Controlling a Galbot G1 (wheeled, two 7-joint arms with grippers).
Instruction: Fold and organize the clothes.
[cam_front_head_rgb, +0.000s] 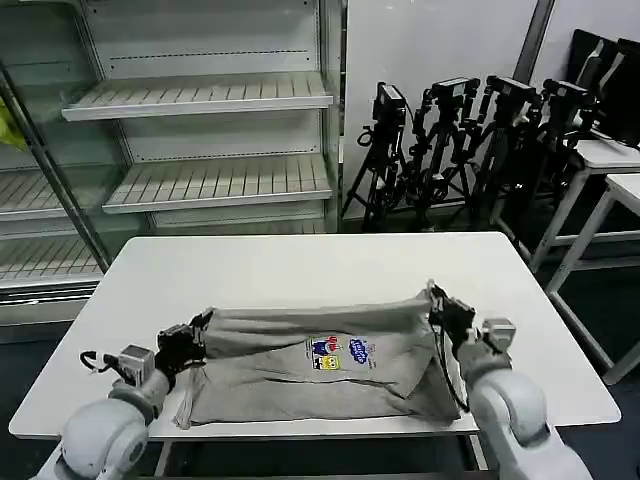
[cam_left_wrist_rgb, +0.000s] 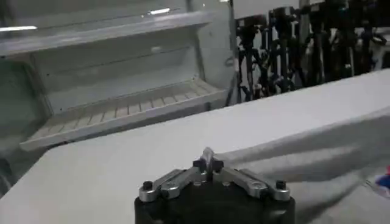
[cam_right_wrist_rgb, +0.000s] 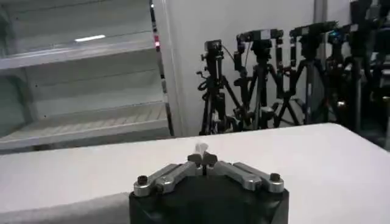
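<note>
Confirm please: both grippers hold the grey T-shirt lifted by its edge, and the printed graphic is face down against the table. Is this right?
Not quite. The left gripper and right gripper do hold the T-shirt raised by its far edge, but the printed graphic faces up, plainly visible in the head view, not down against the table.

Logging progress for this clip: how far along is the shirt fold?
Early. Done: the T-shirt lies spread on the table. In hand: the left gripper and right gripper, both shut, lift one edge taut. Left: laying that edge over, further folds, tidying.
</note>
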